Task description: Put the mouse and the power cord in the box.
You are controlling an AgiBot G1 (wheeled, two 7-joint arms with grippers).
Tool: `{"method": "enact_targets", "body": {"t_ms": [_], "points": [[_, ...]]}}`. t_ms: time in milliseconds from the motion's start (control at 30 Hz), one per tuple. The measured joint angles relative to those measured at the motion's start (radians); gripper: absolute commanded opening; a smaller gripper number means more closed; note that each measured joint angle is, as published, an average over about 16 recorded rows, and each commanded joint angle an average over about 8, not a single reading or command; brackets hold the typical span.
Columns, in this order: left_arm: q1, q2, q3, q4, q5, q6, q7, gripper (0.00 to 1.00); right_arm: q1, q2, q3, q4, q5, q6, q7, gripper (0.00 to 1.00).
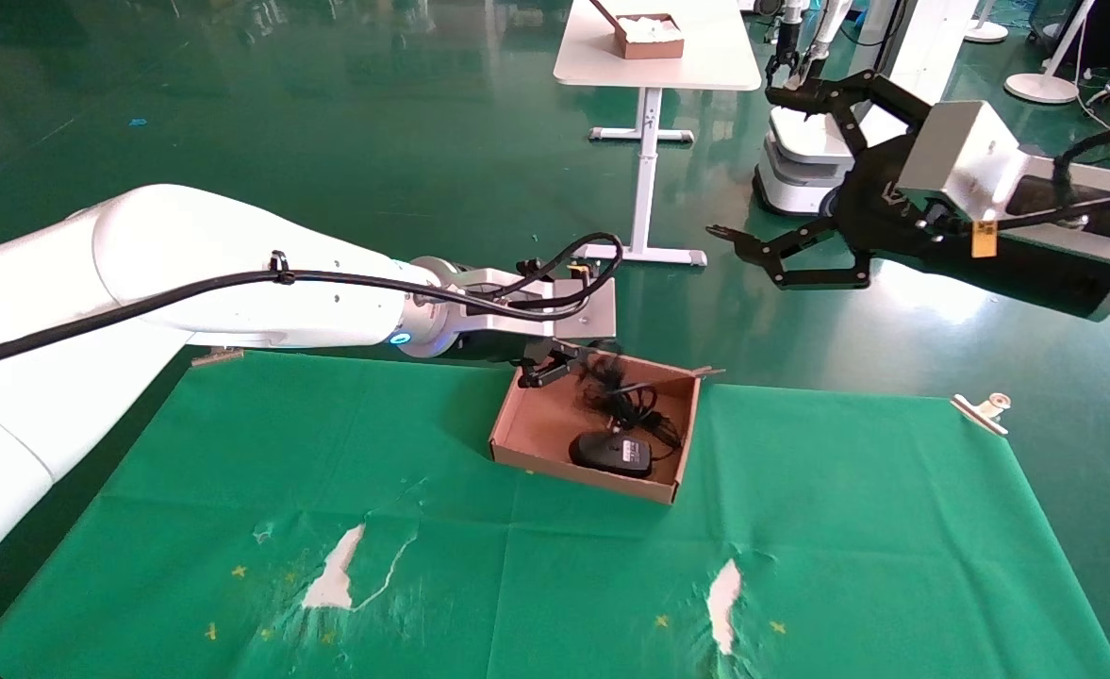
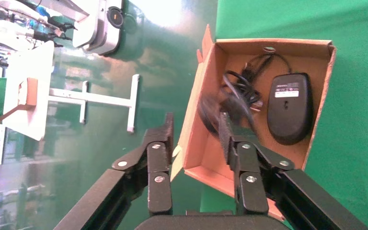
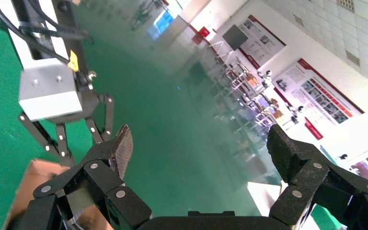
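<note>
The box (image 1: 538,426) sits at the far middle of the green cloth. Inside it the black mouse (image 1: 611,454) lies by the near wall, label up, also clear in the left wrist view (image 2: 290,112). Behind the mouse, in the box, is the power cord (image 1: 618,389), a tangle of black loops (image 2: 236,91). My left gripper (image 1: 553,364) is open at the box's far left corner. It straddles the box wall (image 2: 191,112), one finger inside by the cord, nothing clamped. My right gripper (image 1: 745,168) hangs open high above the floor beyond the table, empty (image 3: 196,139).
A metal clip (image 1: 981,412) holds the cloth at the far right corner. White torn patches (image 1: 336,577) mark the near cloth. Beyond the table stand a white table (image 1: 654,71) with a small cardboard box (image 1: 651,36) and another robot's base (image 1: 800,151).
</note>
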Motion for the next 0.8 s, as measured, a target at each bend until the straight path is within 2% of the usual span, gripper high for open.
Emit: {"method": "enact_targets", "body": {"t_ms": [233, 800], "points": [[0.071, -0.068, -0.084, -0.061, -0.073, 0.063, -0.017, 1.00, -0.055, 0.028, 0.006, 0.080, 0.029, -0.006, 0.083, 1.00], [0.297, -0.285, -0.350, -0.257, -0.305, 0.264, -0.072, 1.00, -0.237, 0.121, 0.026, 0.351, 0.125, -0.032, 0.361, 1.00]]}}
